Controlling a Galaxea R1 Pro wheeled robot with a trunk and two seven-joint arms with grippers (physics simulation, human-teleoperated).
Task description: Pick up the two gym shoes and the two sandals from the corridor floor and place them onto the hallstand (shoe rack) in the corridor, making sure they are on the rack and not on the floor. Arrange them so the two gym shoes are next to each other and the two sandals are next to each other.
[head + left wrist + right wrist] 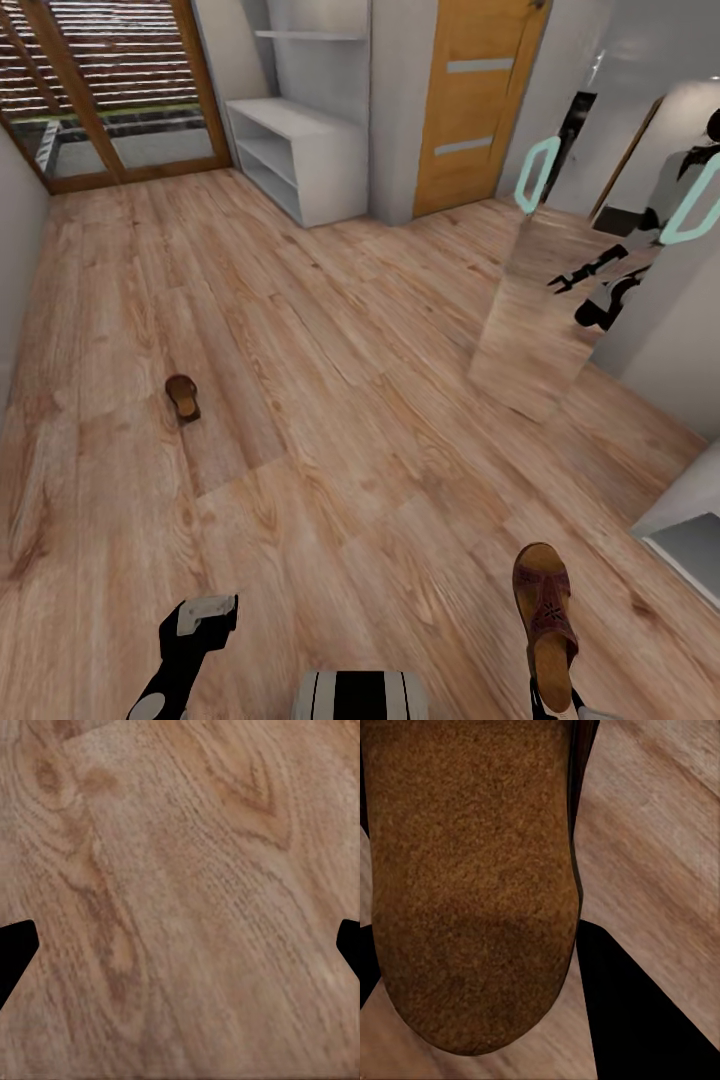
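While the light brown wood-plank corridor floor (330, 400) is being shown stretching away with its grain and knots plainly visible, a pale grey-white hallstand with open shelves (290, 150) is being seen standing against the far wall, beside an orange-brown wooden door (475, 100). A tall mirror panel (560, 300) is being seen leaning at the right, with floor and dark robot parts being reflected in it. A brown leather sandal with a tan footbed and cut-out strap (546, 610) is being held at its heel end by the right gripper (555, 700); its long axis is running away from the robot, toe pointing toward the far wall, and in the right wrist view its rough, suede-like surface (472, 885) is being seen between the dark fingers (637, 1012). A second brown sandal (183, 396) is being seen lying on the floor well off to the left, lengthwise roughly toward the glass door at the far left. The left gripper (205, 612) is being held over bare planks, its jaws standing wide with nothing between them, the fingertips (15, 952) showing apart.
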